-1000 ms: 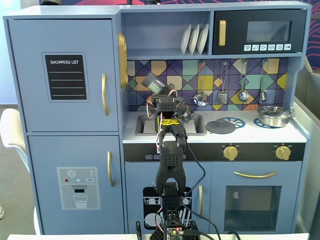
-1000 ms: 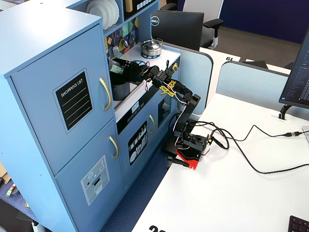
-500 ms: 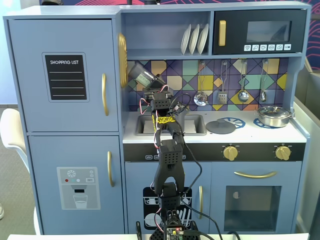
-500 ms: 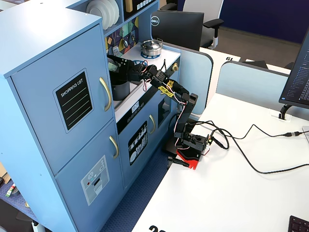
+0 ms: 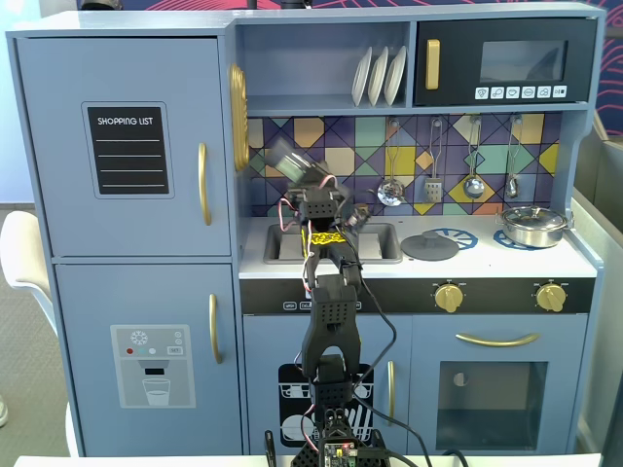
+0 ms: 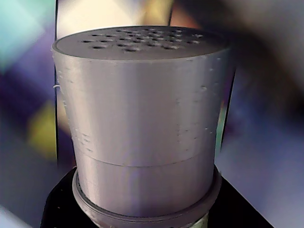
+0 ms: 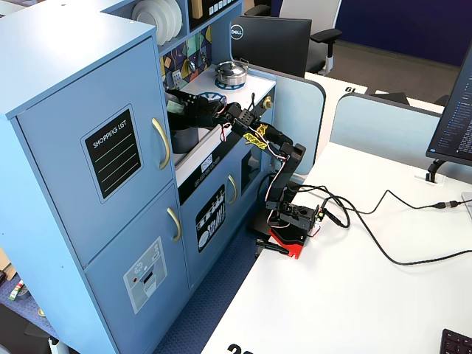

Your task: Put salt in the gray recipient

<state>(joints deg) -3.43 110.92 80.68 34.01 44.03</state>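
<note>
Salt (image 6: 142, 123) fills my wrist view, its perforated gray top uppermost, with my gripper (image 5: 292, 170) pinching it. From a fixed view, the shaker is tilted and blurred above the sink (image 5: 333, 243) of the toy kitchen, its top leaning left toward the backsplash. From the side, the gray recipient (image 7: 184, 138) stands in the sink just below my gripper. On the stove, a flat gray lid (image 5: 430, 244) lies left of a shiny silver pan (image 5: 532, 226).

salt (image 5: 289, 161) motion-blurred, gray recipient (image 7: 183, 137) partly hidden behind cabinet — end effector (image 7: 179, 103) indistinct
</note>
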